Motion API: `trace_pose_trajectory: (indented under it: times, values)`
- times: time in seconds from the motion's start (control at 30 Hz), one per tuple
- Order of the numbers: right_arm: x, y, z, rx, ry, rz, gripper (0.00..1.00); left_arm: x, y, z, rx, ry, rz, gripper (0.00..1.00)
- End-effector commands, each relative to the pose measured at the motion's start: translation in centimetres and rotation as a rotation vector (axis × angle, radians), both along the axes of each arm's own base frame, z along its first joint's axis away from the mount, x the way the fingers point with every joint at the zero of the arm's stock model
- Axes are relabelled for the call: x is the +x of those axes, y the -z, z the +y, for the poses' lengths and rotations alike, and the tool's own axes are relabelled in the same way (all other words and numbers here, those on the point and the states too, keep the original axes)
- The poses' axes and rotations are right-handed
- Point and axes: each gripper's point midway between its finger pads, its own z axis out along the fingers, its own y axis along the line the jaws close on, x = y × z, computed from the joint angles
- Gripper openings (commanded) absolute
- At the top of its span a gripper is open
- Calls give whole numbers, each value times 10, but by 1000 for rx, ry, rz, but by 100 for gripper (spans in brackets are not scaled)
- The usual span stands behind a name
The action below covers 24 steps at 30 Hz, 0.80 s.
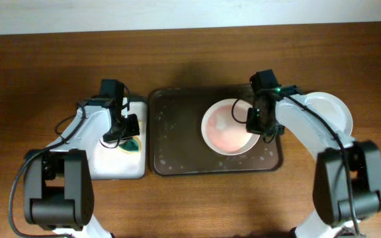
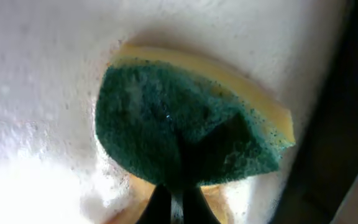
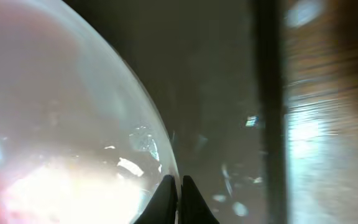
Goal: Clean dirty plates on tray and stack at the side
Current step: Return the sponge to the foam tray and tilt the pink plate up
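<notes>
- Large dark brown rectangular tray (image 1: 177, 162) with rounded corners and a raised rim lies mid-counter; pale foam specks dot its floor.
- Round, shallow pinkish white plate (image 1: 223, 129) sits inside this tray, in its right half. A faint reddish smear shows on its face.
- Right gripper (image 3: 178, 183) is at the right edge of the pinkish white plate. Its fingers are pressed nearly together, pinching the rim between them.
- White round plate (image 1: 333, 109) lies on the wooden counter (image 1: 58, 66) to the right of the dark brown tray, apart from it and partly covered by the right arm. Cannot tell whether more plates lie under it.
- Smaller white-lined tray (image 1: 111, 165) lies just left of the dark brown tray.
- Left gripper (image 2: 178, 193) is over this white-lined tray, clamped tight on a green scouring sponge with a yellow backing (image 2: 179, 124). The sponge bulges out past the fingertips, green face towards the wrist camera, and looks wet.
</notes>
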Motion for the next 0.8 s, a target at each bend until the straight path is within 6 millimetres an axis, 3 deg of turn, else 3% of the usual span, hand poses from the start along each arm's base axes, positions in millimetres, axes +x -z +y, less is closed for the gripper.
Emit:
trace_pose_trajectory:
  times: [0.0, 0.07, 0.17, 0.23, 0.33, 0.37, 0.47, 0.63, 0.77]
  values:
    - [15, -46, -27, -149, 20, -156, 4, 9, 10, -22, -121, 36, -20, 2]
    - [16, -71, -32, -162, 33, -229, 4, 17, 4, -40, -225, 56, -52, 2]
    - [15, -98, -37, -182, 25, -304, 4, 19, 2, -44, -249, 62, -65, 5]
    - [13, -109, -40, -210, 3, -328, 4, 18, 2, -43, -245, 60, -57, 34]
    - [11, -123, -38, -348, -31, -369, 4, 12, 4, -43, -243, 57, -34, 63]
    - [10, -127, -33, -392, -52, -385, 4, 10, 5, -40, -229, 54, -24, 67]
    - [7, -147, 0, -547, -158, -476, 4, 4, 10, -26, -147, 38, 3, 74]
    - [-8, -186, 49, -765, -286, -661, 4, 3, 10, -25, -141, 37, 8, 76]
    - [-14, -207, 61, -849, -284, -754, 4, 3, 10, -25, -141, 37, 7, 77]
